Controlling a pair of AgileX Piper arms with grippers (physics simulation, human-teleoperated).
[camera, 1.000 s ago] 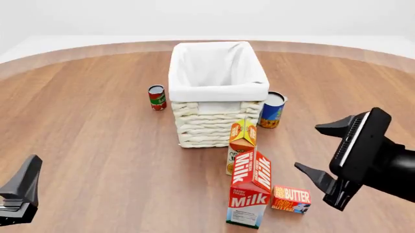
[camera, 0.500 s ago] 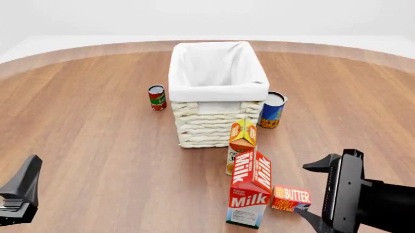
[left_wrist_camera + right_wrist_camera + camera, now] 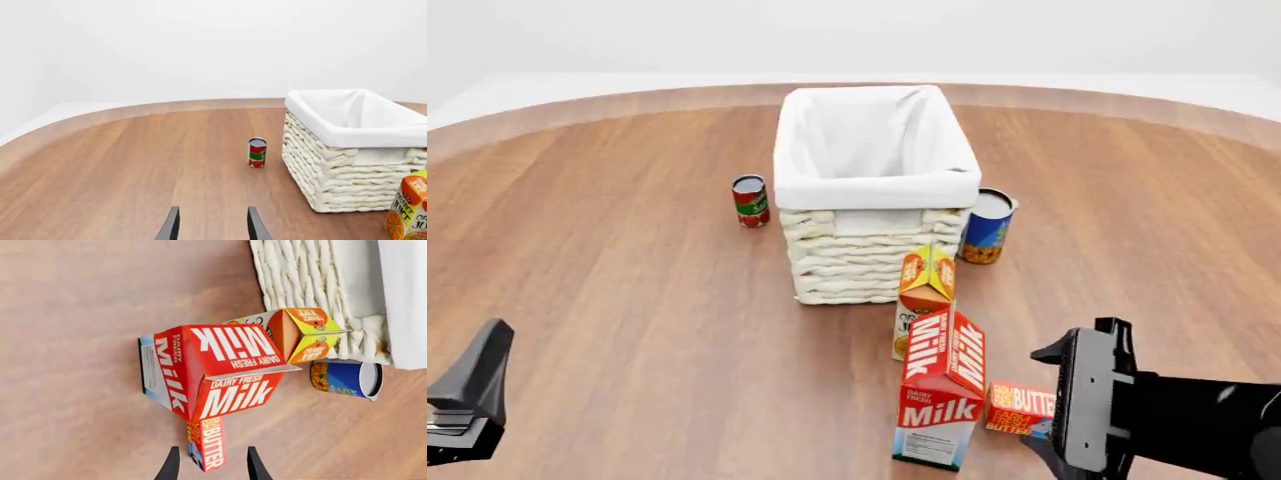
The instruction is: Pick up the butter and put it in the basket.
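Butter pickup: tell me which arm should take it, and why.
Right. Its open pincer is at the butter, beside the milk carton. The left pincer sits far off near the table's left edge.

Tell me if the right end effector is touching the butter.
Apart: the right wrist view shows the right end effector open, fingertips either side of the butter with gaps.

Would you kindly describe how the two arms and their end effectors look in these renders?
Both are plain matte black with no visible cables or markings. The right end effector has a flat, slab-like body with pointed, wedge-shaped fingers. The left end effector shows two slim, tapered black fingers, and its body is angular and dark.
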